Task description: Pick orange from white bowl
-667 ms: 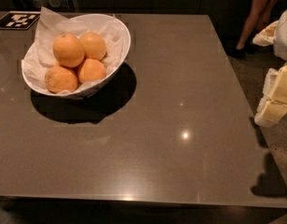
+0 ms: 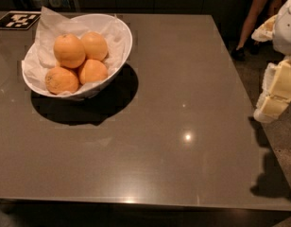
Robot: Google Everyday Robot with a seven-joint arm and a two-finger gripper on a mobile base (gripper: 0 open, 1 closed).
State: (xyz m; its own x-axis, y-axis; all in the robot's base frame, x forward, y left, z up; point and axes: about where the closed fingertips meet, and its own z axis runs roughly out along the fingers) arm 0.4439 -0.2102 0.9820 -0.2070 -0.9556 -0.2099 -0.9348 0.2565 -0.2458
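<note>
A wide glossy white bowl (image 2: pixel 118 56) lined with crumpled white paper stands on the dark table at the back left. It holds several oranges: one top left (image 2: pixel 69 50), one top right (image 2: pixel 94 45), one front left (image 2: pixel 62 80), one front right (image 2: pixel 92 71). My gripper (image 2: pixel 277 94), cream and white, hangs off the table's right edge, far from the bowl and below the white arm (image 2: pixel 287 25). It holds nothing that I can see.
The dark grey table (image 2: pixel 174 117) reaches from the bowl to the right edge. A black-and-white marker tag (image 2: pixel 18 20) lies at the back left corner. A person's leg (image 2: pixel 252 18) stands beyond the back right corner.
</note>
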